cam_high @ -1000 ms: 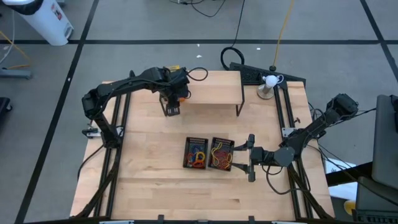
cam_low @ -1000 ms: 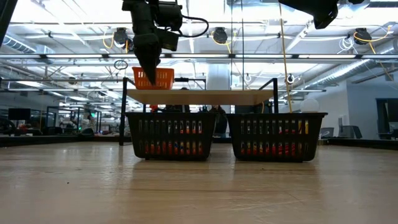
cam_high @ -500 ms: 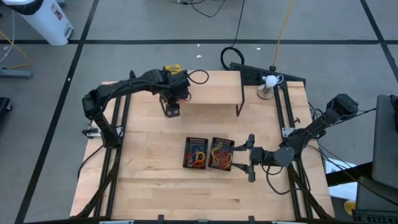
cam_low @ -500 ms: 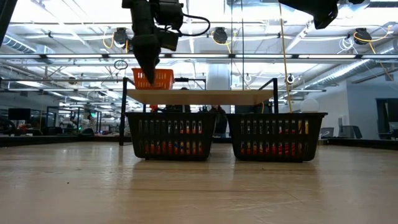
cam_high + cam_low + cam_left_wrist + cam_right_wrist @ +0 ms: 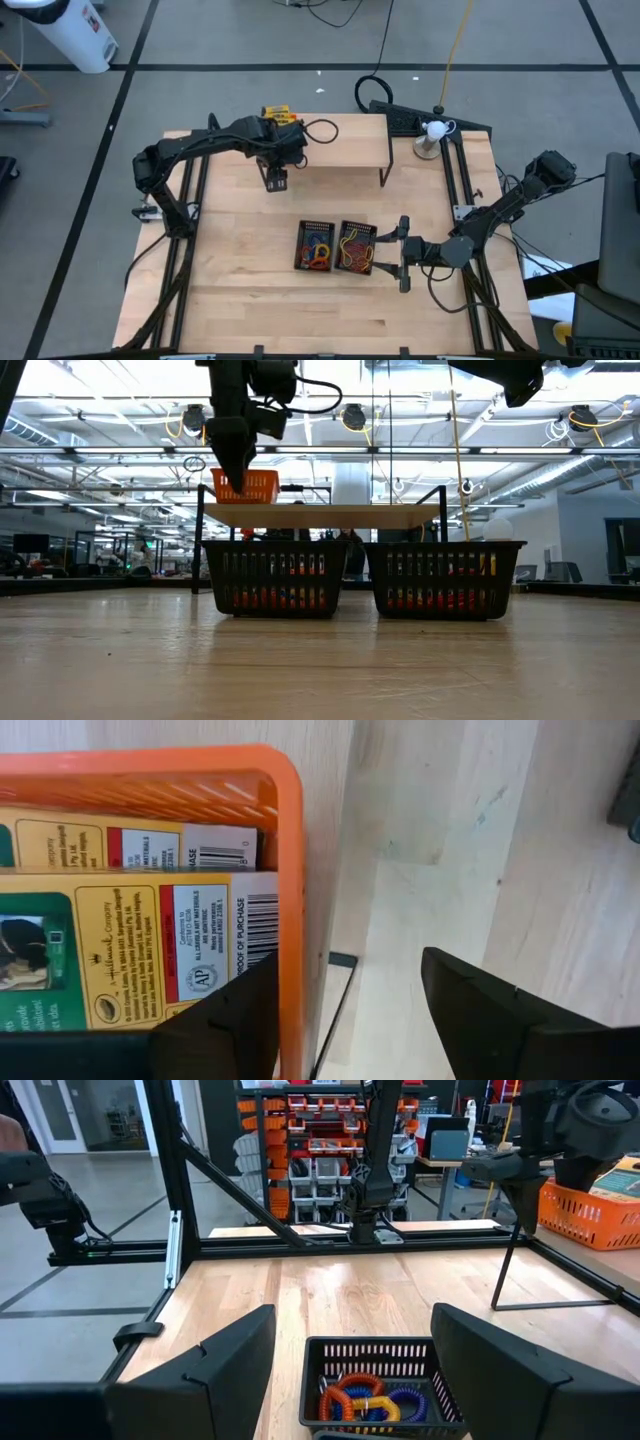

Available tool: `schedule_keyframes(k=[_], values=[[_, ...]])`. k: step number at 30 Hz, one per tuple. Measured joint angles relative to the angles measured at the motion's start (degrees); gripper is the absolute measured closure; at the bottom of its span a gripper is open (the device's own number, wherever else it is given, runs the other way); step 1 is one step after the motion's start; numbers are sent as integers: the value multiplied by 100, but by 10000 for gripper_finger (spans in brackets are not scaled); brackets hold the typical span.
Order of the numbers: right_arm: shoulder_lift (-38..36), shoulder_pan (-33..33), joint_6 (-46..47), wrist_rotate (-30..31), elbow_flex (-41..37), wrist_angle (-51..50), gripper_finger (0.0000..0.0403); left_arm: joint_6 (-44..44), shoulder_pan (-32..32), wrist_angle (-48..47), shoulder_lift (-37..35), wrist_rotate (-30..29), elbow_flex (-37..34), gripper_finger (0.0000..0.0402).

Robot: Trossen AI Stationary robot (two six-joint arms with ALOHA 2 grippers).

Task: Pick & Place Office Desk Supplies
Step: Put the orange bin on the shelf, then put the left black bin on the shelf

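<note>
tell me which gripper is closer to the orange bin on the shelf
Left. The left gripper is open right at the orange bin, one finger inside its wall. The right gripper is open far off, beside the two black bins on the table.

Orange bin (image 5: 290, 870) on shelf holds yellow-green packs (image 5: 150, 935); two black bins (image 5: 335, 246) hold rubber bands (image 5: 365, 1398).

The left tool (image 5: 277, 180) is still at the small orange mesh bin (image 5: 277, 113) at the left end of the light wooden shelf (image 5: 340, 140). More of the bin with its yellow-and-green rectangular packs (image 5: 130, 955) shows now, and the tool's fingers (image 5: 470, 1010) stand wider apart.
</note>
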Motion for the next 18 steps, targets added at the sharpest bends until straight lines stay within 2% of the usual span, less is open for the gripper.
schedule_keyframes(k=[8,18], values=[[0,0,-15,0,0,-2,145,5,-9,-93,0,-3,400,176],[0,0,-15,0,0,-47,145,-125,-159,-1033,-4,-8,1623,176]])
